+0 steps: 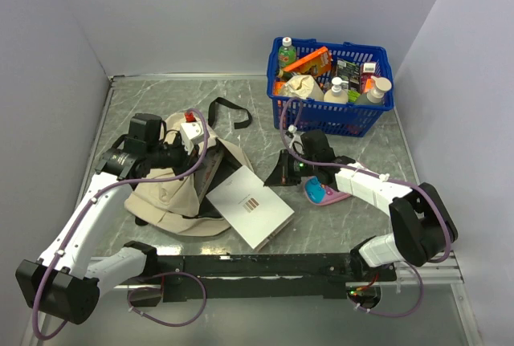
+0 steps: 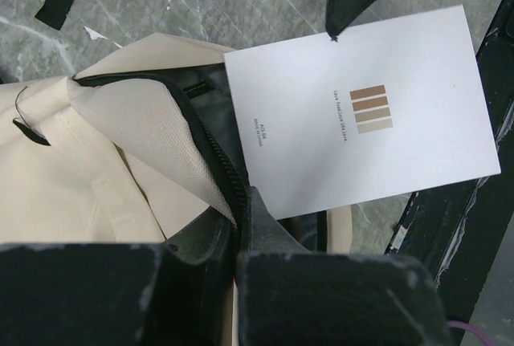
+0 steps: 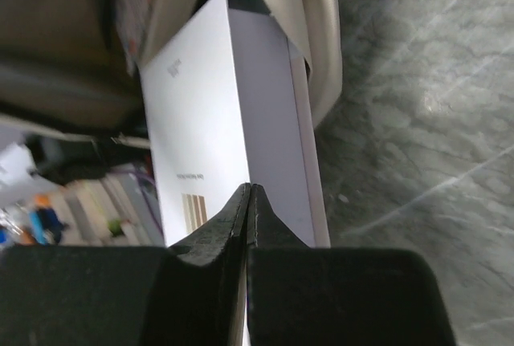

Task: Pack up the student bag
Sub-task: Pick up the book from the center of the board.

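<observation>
Centre-left, the left hand (image 2: 241,209) is pinched shut on the zipper rim of the student bag (image 1: 165,197). The right hand (image 3: 250,195), fully closed, meets the white booklet (image 1: 250,208); grip unclear.

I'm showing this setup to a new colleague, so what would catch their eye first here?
Probably the white book in the middle of the scene, one end in the open mouth of the beige bag on the left. The left gripper pinches the bag's zipper edge, and the shut right gripper sits at the middle of the book's long edge. The blue basket at the back right, crammed full, is the brightest thing.
</observation>
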{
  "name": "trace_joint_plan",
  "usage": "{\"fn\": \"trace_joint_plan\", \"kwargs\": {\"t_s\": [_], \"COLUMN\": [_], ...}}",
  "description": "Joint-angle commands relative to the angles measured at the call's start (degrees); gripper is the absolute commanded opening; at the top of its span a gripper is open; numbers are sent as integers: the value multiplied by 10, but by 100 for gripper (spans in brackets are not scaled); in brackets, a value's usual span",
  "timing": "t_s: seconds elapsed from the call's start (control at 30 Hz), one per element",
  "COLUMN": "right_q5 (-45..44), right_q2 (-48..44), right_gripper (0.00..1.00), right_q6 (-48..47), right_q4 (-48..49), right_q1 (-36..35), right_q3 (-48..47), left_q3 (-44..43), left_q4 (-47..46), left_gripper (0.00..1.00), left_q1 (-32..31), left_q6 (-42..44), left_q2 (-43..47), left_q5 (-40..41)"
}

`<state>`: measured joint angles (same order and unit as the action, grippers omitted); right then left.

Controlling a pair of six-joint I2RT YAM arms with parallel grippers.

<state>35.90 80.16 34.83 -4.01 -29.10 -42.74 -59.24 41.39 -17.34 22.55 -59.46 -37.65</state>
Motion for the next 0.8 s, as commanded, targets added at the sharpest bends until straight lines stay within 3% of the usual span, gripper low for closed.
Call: {"fn": "trace_joint_plan", "kwargs": {"t_s": [0.0,0.17,0.4,0.47,0.5,0.53,0.57,0.73,0.77], "right_q5": [-37,-40,-194,-199,-194,-184,-180,-214,-207], "right_q2": [-18,-5,-85,-84,-77,-68,-53,-61,-62], "right_gripper": [0,0,0,0,10,26,50,85,97], "right_q6": [118,137,159,157,149,140,124,57,34], "right_q4": [89,112,55,64,44,25,16,-16,-7], "right_q1": [4,1,-62,-90,-93,-95,-95,-85,-73], "right_q3": [-7,11,59,71,63,48,43,35,38], "left_q3": [-9,-9,-5,-5,-8,-10,-14,-18,-18], "left_q4": [-29,-28,-38,-43,-43,-42,-39,-39,-38], "left_gripper": [1,1,1,1,1,1,1,1,1], "left_q1": [-3,-3,-2,-2,-2,-2,-2,-3,-2], "left_q6": [-9,-8,-15,-20,-22,-23,-22,-23,-22], "left_q2": [15,19,11,7,5,1,0,-1,-1], "left_q5": [-28,-27,-31,-36,-36,-37,-38,-37,-37]}}
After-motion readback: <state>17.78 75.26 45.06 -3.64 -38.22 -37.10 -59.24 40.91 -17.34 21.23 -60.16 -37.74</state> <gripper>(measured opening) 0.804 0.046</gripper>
